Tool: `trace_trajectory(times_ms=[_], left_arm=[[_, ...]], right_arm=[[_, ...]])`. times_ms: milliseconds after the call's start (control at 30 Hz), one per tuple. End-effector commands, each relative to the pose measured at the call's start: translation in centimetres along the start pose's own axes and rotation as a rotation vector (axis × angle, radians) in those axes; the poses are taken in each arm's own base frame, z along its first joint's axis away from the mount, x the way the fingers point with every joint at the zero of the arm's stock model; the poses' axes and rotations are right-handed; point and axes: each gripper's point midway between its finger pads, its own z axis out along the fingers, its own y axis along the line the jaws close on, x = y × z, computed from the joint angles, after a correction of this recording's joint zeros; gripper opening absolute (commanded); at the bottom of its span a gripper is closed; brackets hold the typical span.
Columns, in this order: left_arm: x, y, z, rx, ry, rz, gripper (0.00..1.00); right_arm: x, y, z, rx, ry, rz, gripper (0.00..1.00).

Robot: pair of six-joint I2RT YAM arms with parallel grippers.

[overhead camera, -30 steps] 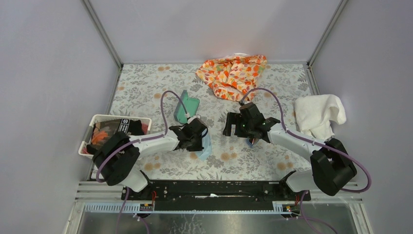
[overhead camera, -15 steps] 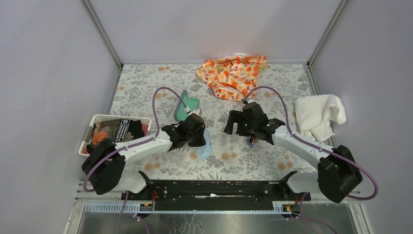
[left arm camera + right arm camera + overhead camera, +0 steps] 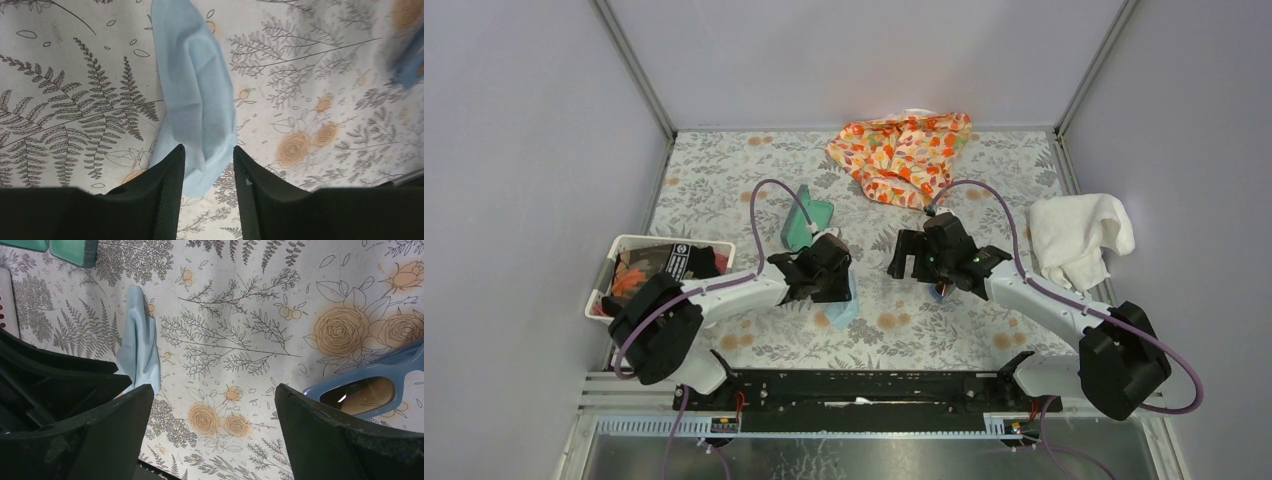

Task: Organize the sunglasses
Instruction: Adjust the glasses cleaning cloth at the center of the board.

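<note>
The sunglasses (image 3: pixel 367 390), blue frame with brown lenses, lie on the floral table at the right edge of the right wrist view, outside the right finger. From above only a blue bit (image 3: pixel 940 292) shows under the right arm. My right gripper (image 3: pixel 212 390) is open wide and empty above bare table (image 3: pixel 911 262). My left gripper (image 3: pixel 209 152) is open, its fingers either side of the near end of a light blue cloth (image 3: pixel 200 95), which lies on the table (image 3: pixel 844 305). The sunglasses blur at the left wrist view's right edge (image 3: pixel 410 65).
A dark case with teal inside (image 3: pixel 807 220) lies open just beyond the left gripper. A white basket of items (image 3: pixel 659 270) stands at the left. An orange patterned fabric (image 3: pixel 902 150) lies at the back and a white towel (image 3: pixel 1079 235) at the right.
The left arm swung out and back, its gripper ending slightly farther over the cloth. The right gripper shifted a little. The cloth and the sunglasses stay where they were.
</note>
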Motion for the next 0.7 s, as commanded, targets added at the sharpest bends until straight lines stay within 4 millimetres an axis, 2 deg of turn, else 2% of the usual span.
trace_trajectory(times_ms=[0, 233, 433, 500, 567, 667], left_arm=[[0.9, 1.2, 1.2, -0.046, 0.038, 0.007, 0.43], [1.1, 2.3, 2.1, -0.111, 0.054, 0.015, 0.29], [0.3, 2.5, 1.3, -0.148, 0.041, 0.033, 0.0], [-0.2, 2.3, 0.5, -0.131, 0.035, 0.03, 0.0], [-0.5, 1.3, -0.2, -0.029, 0.058, -0.008, 0.0], [-2.1, 1.4, -1.3, 0.062, 0.051, -0.081, 0.0]], right_arm=[[-0.3, 0.0, -0.4, 0.003, -0.021, 0.006, 1.0], [-0.2, 0.0, -0.1, 0.004, -0.012, 0.007, 1.0], [-0.4, 0.2, -0.1, 0.001, -0.016, 0.009, 1.0], [0.5, 1.3, 0.0, -0.067, 0.02, 0.051, 1.0], [2.0, 3.6, 0.6, -0.165, 0.059, 0.081, 1.0], [4.9, 6.0, 1.8, -0.146, 0.117, 0.022, 1.0]])
